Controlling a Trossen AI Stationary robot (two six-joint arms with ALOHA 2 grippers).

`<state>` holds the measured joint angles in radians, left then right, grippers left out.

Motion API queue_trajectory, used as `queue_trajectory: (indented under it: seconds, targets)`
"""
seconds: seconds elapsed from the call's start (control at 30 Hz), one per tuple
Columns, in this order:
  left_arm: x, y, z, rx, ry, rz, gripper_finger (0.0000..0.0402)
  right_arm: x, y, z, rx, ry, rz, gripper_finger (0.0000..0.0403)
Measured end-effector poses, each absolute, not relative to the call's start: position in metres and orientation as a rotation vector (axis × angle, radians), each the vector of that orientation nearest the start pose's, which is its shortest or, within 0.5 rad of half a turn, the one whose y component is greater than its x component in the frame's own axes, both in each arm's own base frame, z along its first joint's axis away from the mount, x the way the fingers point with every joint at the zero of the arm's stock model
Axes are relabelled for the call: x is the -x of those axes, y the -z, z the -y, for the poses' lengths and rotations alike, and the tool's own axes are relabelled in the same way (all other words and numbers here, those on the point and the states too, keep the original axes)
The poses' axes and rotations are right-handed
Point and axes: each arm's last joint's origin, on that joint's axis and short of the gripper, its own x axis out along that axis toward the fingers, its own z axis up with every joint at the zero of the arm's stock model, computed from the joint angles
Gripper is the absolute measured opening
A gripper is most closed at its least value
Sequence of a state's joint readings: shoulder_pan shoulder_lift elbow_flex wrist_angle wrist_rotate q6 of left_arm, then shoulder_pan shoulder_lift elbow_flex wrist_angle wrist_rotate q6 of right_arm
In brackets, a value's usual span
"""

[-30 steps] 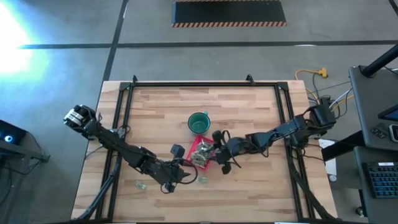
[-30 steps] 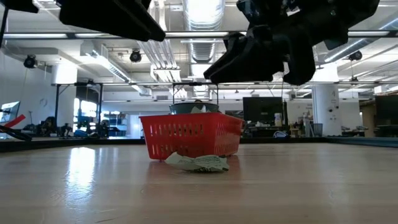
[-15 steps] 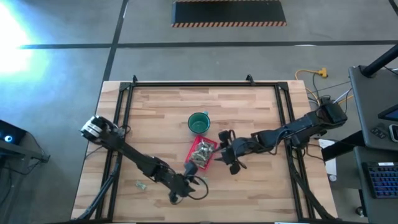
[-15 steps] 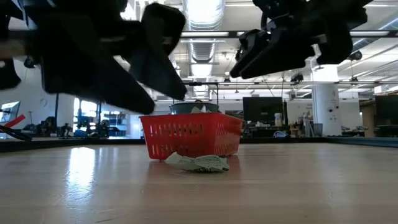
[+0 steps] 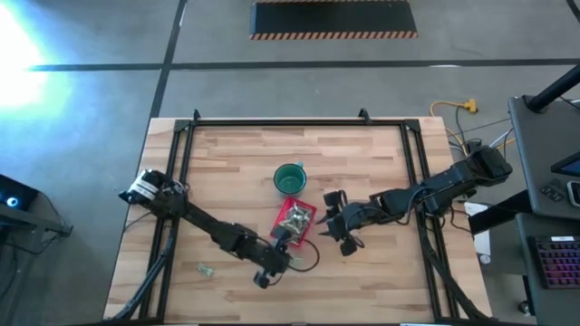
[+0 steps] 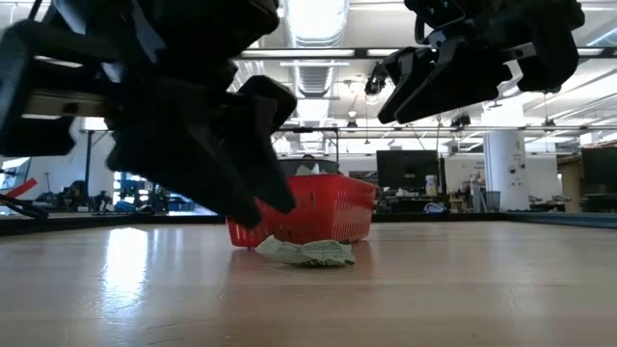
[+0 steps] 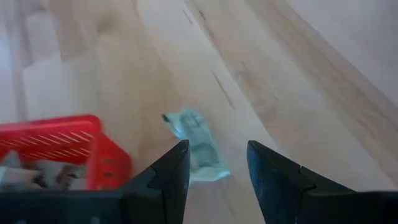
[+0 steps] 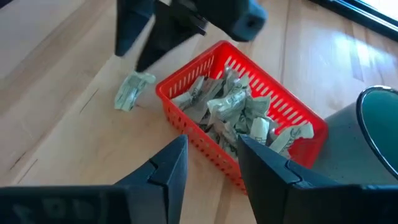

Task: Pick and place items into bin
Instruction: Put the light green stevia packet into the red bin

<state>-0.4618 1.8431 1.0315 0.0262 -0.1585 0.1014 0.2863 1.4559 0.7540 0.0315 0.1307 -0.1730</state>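
Note:
The red bin (image 5: 297,220) stands mid-table, heaped with pale green-and-white wrapped items (image 8: 231,107). One loose item (image 7: 196,147) lies on the wood just beside the bin's near side, also seen in the low view (image 6: 308,253). My left gripper (image 7: 214,163) is open and hovers low over that loose item, its fingers on either side without touching it. My right gripper (image 5: 331,222) is open and hangs in the air just right of the bin (image 8: 242,134). Another item (image 5: 206,269) lies alone near the table's near-left corner.
A round dark-green cup (image 5: 289,178) stands just beyond the bin's far side. A black frame (image 5: 299,122) runs along the table's far and side edges. Bare wood lies across the far half and along the near edge.
My left gripper has swung toward the table's right and come down from beside the bin's left corner to just above the loose item at the bin's near side. My right gripper has drawn back a little toward the right edge, away from the bin.

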Motion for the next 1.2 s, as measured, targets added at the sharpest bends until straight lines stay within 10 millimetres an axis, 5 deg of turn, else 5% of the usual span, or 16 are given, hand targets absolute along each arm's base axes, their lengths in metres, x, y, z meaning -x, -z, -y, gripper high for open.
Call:
queue_trajectory:
  seconds: [0.77,1.2]
  targets:
    - [-0.332,-0.148,0.158,-0.310,0.357,-0.776,0.0144,-0.280,-0.192,-0.078,0.283,-0.199,-0.651,0.0128]
    - [-0.345,-0.129,0.152,-0.271,0.395,-0.825,0.0143,-0.279,-0.190,-0.078,0.269,-0.195,-0.672,0.0128]
